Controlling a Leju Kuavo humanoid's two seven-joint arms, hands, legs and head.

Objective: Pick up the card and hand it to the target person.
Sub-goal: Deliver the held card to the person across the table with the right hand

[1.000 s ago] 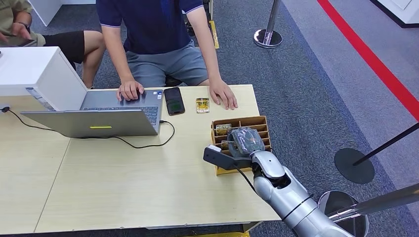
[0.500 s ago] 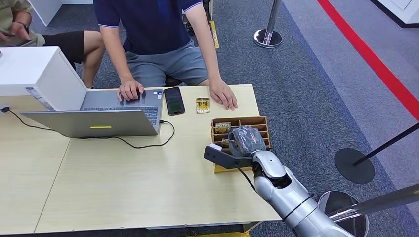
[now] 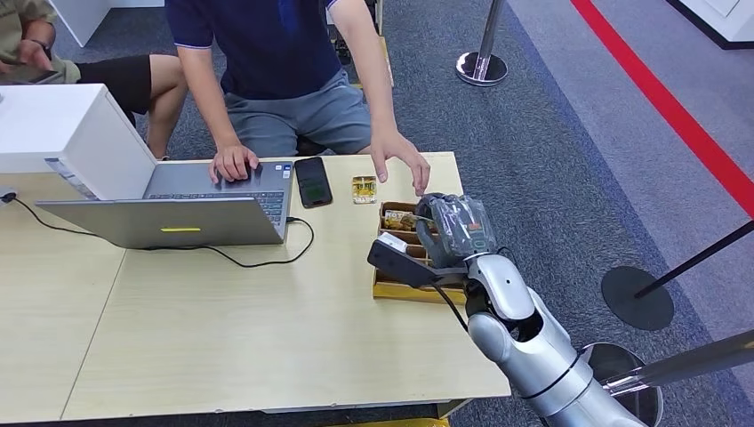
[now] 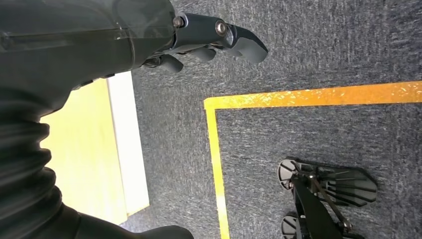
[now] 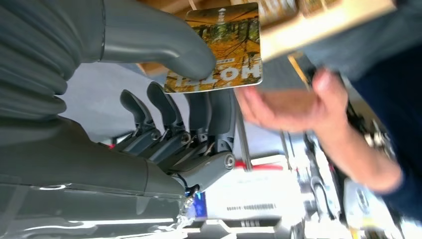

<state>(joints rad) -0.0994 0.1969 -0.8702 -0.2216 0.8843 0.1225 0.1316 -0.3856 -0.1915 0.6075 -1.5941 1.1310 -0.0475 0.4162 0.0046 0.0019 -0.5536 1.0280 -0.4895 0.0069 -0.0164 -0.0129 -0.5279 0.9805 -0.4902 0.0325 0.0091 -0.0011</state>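
Grey carpet with a red line surrounds the pale wooden table where I work. From there, my right hand sits raised above the right end of the table, over the far part of the cardboard organiser, and it holds the card, pinched between thumb and fingers in the right wrist view. That pinch looks shallow to me, catching one side of the card, so a jolt or an early tug could twist it loose and drop it back into the organiser or onto the floor. Just beyond, the person's hand hangs close, fingers down, near my own; if I push forward too briskly I could knock into it, or my wrist could catch the organiser's wall and drag it. Farther left lie a small yellow badge, a phone and a laptop, well apart from the handover. My left hand hangs beside the table over the carpet, fingers loosely curled and holding nothing.
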